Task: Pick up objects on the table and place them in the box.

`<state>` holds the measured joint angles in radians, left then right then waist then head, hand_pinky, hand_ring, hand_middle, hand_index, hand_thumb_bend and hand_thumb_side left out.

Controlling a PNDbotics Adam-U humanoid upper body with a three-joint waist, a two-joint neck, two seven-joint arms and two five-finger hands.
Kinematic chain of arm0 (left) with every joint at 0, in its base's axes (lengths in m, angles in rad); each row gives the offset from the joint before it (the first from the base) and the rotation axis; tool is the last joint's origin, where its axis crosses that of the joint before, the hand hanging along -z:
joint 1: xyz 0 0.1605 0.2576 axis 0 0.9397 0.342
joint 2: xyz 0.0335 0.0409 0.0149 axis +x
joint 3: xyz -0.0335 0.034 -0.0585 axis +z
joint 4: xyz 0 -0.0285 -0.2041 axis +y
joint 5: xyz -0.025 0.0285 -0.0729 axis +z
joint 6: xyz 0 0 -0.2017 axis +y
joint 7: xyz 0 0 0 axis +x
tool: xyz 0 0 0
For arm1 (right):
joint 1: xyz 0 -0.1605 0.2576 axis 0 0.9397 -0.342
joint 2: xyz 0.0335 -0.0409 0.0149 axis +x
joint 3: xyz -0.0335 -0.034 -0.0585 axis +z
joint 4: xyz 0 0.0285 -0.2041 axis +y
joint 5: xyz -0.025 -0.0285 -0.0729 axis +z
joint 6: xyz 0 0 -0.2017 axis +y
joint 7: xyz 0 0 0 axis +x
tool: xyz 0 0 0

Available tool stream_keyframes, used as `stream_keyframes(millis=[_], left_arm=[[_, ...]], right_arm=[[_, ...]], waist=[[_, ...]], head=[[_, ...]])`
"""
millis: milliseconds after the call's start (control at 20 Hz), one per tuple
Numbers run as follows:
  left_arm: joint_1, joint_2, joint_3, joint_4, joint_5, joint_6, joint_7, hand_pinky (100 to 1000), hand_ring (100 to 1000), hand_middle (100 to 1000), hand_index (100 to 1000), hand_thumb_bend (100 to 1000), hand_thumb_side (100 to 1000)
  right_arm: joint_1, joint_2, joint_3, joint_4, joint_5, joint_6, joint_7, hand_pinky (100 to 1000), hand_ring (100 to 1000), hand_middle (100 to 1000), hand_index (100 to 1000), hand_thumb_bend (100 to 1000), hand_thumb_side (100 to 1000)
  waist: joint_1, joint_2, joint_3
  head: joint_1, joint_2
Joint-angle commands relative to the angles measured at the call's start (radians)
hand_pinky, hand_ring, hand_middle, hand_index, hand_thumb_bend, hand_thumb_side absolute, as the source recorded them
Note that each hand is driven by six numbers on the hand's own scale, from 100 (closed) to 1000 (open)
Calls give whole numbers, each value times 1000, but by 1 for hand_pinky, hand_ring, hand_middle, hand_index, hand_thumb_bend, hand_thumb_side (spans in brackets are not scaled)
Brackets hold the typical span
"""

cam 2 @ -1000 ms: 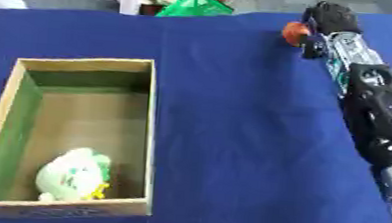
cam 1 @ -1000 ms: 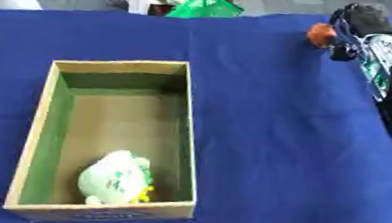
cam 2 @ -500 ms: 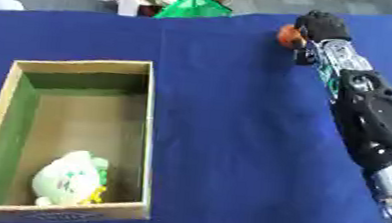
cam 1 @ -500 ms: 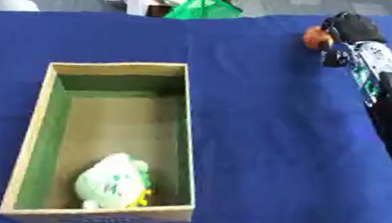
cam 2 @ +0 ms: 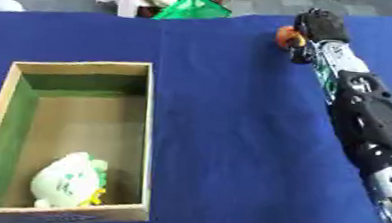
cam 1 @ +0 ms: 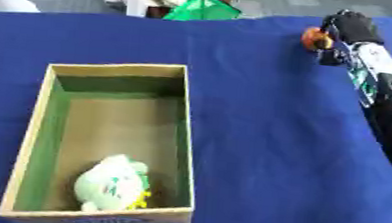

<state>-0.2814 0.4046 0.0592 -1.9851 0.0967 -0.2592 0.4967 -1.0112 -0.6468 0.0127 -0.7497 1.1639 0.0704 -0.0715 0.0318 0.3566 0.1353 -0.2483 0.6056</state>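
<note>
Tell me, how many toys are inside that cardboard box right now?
1. A pale green soft toy lies at the near end of the box; the rest of its floor shows bare. A small orange thing is at the robot's right hand, far across the table.

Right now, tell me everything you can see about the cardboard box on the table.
The box is an open-topped, oblong carton, tan outside and on its floor, green on its inner walls. It sits flat on the blue cloth at the robot's left. A pale green plush toy lies in its near end; no hand touches it.
</note>
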Motion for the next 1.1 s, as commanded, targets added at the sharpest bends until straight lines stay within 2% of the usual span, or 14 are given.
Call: stream_keyframes(millis=[50, 300, 550, 750, 1100], left_arm=[[-11, 17, 6, -15, 2, -2, -5, 751, 851, 728, 754, 216, 821], [-8, 22, 9, -15, 1, -3, -4, 751, 851, 729, 755, 217, 817], [-3, 30, 14, -15, -3, -4, 0, 752, 850, 729, 756, 224, 809], [1, 39, 20, -15, -10, -7, 6, 753, 850, 729, 757, 227, 803], [4, 47, 22, -15, -14, -9, 11, 754, 849, 730, 758, 233, 796]], right_arm=[[-15, -29, 2, -41, -43, -1, -46, 628, 535, 448, 599, 100, 100], [-2, -60, 30, -113, -113, -38, -32, 616, 523, 443, 603, 100, 100], [44, -131, 80, -271, -197, -78, 31, 613, 530, 444, 605, 100, 100], [133, -226, 129, -518, -306, -95, 97, 606, 534, 444, 604, 100, 100], [314, -362, 160, -1045, -497, -68, 164, 595, 539, 444, 603, 100, 100]], waist=[[-3, -25, -1], [-10, -33, -7], [-19, -45, -18], [-26, -55, -28], [-38, -70, -39]], head=[[2, 0], [10, 10], [25, 23], [44, 38], [65, 51]])
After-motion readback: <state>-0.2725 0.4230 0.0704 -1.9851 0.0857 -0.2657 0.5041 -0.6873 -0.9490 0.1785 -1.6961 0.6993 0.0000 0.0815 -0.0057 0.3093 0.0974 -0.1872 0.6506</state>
